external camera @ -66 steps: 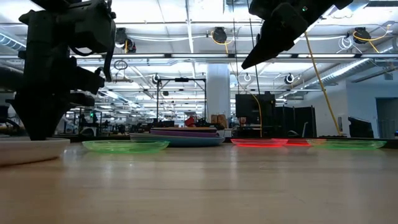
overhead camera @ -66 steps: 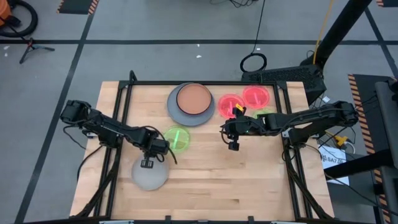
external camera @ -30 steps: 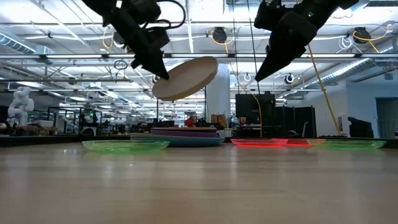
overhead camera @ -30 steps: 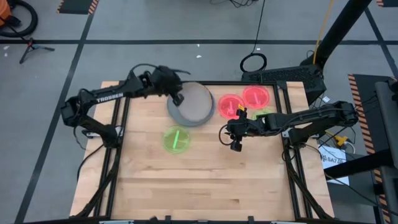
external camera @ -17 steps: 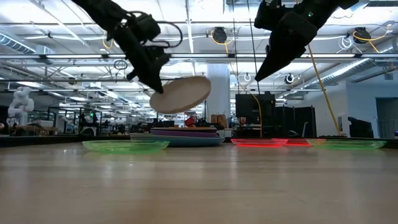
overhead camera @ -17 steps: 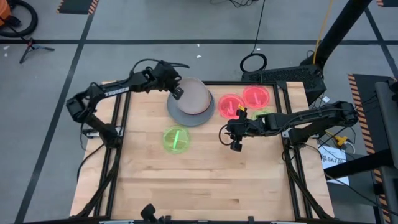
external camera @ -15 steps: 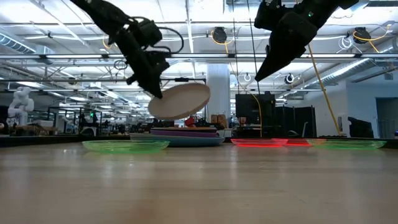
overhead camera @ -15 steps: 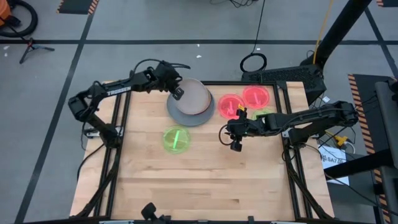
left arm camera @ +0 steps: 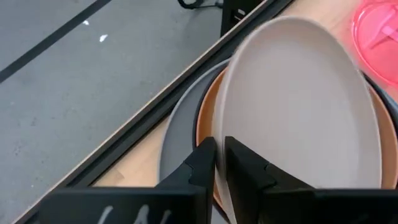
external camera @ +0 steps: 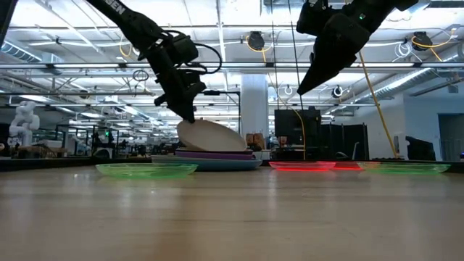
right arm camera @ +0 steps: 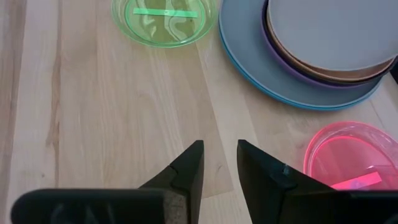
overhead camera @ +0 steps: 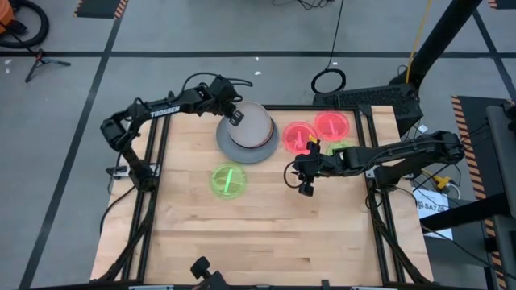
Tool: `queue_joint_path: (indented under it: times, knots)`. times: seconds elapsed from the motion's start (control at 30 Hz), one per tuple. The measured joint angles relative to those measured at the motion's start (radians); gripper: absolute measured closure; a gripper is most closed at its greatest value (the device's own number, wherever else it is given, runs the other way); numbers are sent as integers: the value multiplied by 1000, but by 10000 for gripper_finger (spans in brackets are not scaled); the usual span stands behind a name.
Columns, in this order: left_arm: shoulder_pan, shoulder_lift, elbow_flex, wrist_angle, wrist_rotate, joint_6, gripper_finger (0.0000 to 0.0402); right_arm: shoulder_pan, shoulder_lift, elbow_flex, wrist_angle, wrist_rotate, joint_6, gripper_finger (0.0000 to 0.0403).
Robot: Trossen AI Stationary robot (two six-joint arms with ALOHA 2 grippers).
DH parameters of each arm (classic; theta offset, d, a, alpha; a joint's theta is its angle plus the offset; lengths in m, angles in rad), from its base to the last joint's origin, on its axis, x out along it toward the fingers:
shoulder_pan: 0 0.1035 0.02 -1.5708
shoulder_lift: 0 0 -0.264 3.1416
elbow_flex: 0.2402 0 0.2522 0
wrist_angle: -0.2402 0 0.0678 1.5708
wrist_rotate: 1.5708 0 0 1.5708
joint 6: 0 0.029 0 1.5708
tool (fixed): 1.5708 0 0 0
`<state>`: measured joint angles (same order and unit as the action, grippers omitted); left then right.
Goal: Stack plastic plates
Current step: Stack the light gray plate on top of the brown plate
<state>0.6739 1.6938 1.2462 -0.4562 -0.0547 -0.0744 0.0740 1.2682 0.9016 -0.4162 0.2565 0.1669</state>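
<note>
A pale grey plate point(overhead camera: 255, 125) sits tilted on top of the stack point(overhead camera: 230, 143) at the table's far middle, where brown point(left arm camera: 205, 118) and purple plates and a large blue-grey one point(left arm camera: 177, 140) lie beneath it. My left gripper point(overhead camera: 235, 118) is shut on its left rim. A green plate point(overhead camera: 228, 180) lies flat on the wood nearer me. Two pink-red plates point(overhead camera: 299, 137) point(overhead camera: 331, 125) lie right of the stack. My right gripper point(overhead camera: 304, 190) hangs open above bare wood, right of the green plate. My left gripper pinches the pale grey plate's rim point(left arm camera: 222, 140) between its two fingers point(left arm camera: 204, 163), at the plate's left edge. The fingers come from the table's left, slanting down. The plate is tilted: its held edge point(external camera: 185, 125) is raised and its right edge point(external camera: 243, 147) lies on the stack.
Another green plate point(overhead camera: 345, 148) lies partly under my right arm near the right rail. Black frame rails point(overhead camera: 165, 133) run along the table's left, far and right sides. Open wood point(overhead camera: 258, 234) fills the near half.
My left gripper has come down toward the stack with the pale grey plate. The plate, earlier lifted clear and tipped with its right edge high, now lies with its right edge on the stack and its held left edge higher.
</note>
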Motion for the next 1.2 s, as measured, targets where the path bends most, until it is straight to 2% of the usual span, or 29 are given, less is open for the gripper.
queue_joint_path:
  times: [0.47,0.87,1.03,1.2]
  knots:
    - [-4,5,7,-19,1,20,355,0,0,0,-9,1,0,314]
    - [-6,5,7,-20,4,36,263,0,0,0,-9,1,1,314]
    - [-38,5,7,-51,36,96,255,0,0,0,-9,3,1,314]
    - [-125,5,7,-74,72,146,254,0,0,0,-8,4,2,314]
